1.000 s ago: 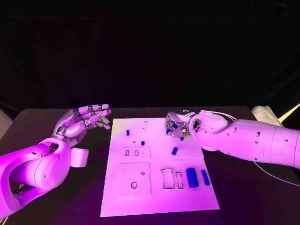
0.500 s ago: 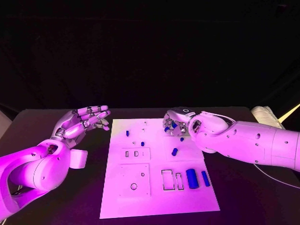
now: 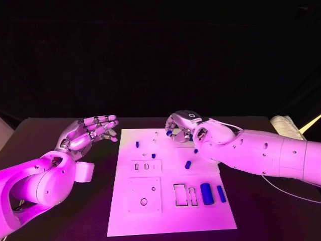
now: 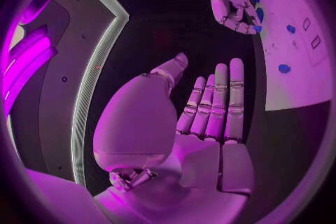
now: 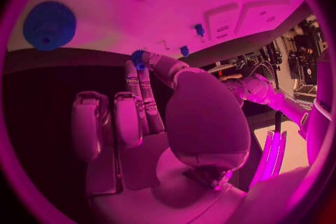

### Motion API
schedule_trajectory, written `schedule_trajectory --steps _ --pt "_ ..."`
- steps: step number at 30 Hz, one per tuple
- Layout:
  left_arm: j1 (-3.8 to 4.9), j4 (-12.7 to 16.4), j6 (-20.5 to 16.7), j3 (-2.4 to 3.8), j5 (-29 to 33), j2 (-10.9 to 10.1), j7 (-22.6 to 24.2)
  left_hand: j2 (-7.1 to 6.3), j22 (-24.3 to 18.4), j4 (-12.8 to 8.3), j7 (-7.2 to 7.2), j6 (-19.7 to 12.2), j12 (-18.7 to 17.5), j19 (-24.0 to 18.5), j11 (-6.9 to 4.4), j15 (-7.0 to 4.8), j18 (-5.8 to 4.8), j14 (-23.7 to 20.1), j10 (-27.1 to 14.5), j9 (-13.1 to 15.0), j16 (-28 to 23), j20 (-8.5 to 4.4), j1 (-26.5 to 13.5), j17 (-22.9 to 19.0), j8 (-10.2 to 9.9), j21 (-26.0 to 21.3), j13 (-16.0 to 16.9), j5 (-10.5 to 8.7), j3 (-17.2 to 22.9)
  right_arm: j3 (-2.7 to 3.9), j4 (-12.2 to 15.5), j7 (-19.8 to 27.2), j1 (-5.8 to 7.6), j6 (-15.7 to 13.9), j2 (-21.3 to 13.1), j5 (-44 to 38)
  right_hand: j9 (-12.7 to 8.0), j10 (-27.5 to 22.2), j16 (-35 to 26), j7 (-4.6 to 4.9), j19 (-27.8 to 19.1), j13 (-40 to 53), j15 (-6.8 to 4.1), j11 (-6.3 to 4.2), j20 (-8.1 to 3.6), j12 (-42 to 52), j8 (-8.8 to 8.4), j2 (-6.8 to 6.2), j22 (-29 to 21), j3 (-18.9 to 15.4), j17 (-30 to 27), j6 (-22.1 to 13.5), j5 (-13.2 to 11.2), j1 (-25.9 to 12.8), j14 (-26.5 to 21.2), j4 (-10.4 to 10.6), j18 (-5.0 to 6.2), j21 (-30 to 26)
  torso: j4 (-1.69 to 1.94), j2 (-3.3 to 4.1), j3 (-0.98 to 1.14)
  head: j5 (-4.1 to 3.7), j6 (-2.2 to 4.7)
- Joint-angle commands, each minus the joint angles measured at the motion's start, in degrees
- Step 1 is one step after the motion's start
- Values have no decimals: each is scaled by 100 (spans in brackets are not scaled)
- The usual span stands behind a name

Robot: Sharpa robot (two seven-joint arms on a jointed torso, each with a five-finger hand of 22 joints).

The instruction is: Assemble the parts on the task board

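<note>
Over the far edge of the task board (image 3: pixel 168 221) the right hand (image 3: pixel 179 126) hangs with its fingers curled downward. A small blue toothed part (image 5: pixel 138 57) sits pinched at its fingertips (image 5: pixel 133 67), plainly seen in the right wrist view and as a blue speck at the fingers in the head view. That hand is above the board's far end, near its middle line, and the white right arm (image 3: pixel 262 153) stretches back toward the right side of the worktop (image 3: pixel 276 216).

Off the board's far left corner, the left hand (image 3: pixel 88 131) is held up with the palm open and the fingers spread and straight, gripping nothing; the left wrist view shows the same flat palm (image 4: pixel 210 123) with the fingers side by side.

On the white board lie several more blue pieces: two small ones (image 3: pixel 137 143) near the far left, one short peg (image 3: pixel 187 163) about the middle, and two longer blocks (image 3: pixel 206 193) lying side by side near the right edge beside two outlined rectangular slots (image 3: pixel 180 194). A large blue gear (image 5: pixel 49 25) shows in the right wrist view, lying on the board away from the fingers.
</note>
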Motion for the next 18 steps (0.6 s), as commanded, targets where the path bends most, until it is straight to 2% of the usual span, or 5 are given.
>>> schedule_trajectory --steps 1,7,11,18 --pt "10 13 135 6 -27 15 16 49 7 -16 137 -32 -37 -46 8 6 69 -41 -41 -5 23 -3 -15 -2 -28 38 -5 7 20 7 -112 -60 4 -273 113 -53 1 131 46 29 46 218 4 -137 -11 -9 -33 72 343 46 20 -37 37 138 244 -39 -92 32 8 12 -3 8 11" --pt "11 20 145 6 -27 30 6 47 15 -20 135 -38 -47 -57 10 8 69 -46 -62 -7 31 -1 -14 -4 -31 51 -6 7 22 10 -384 -40 -9 -255 407 -26 6 120 57 35 54 220 10 -130 -7 -19 -40 70 363 50 37 -48 40 130 247 -39 -96 45 28 26 -6 18 7" --pt "15 27 147 6 -27 38 2 45 23 -23 139 -49 -54 -66 13 10 69 -50 -80 -9 38 1 -15 -6 -37 63 -6 7 22 10 -519 -56 -20 -224 531 12 8 116 55 37 46 222 12 -127 -5 -23 -42 72 349 53 30 -52 42 125 246 -37 -93 36 62 48 -20 7 13" --pt "24 29 160 6 -27 45 -9 45 27 -24 139 -55 -57 -71 14 11 69 -52 -88 -11 42 2 -15 -7 -40 69 -6 7 22 10 -681 -50 -28 -163 668 44 14 99 55 45 44 225 20 -119 1 -39 -52 69 349 58 21 -70 48 111 244 -35 -92 35 83 70 -43 14 -10"
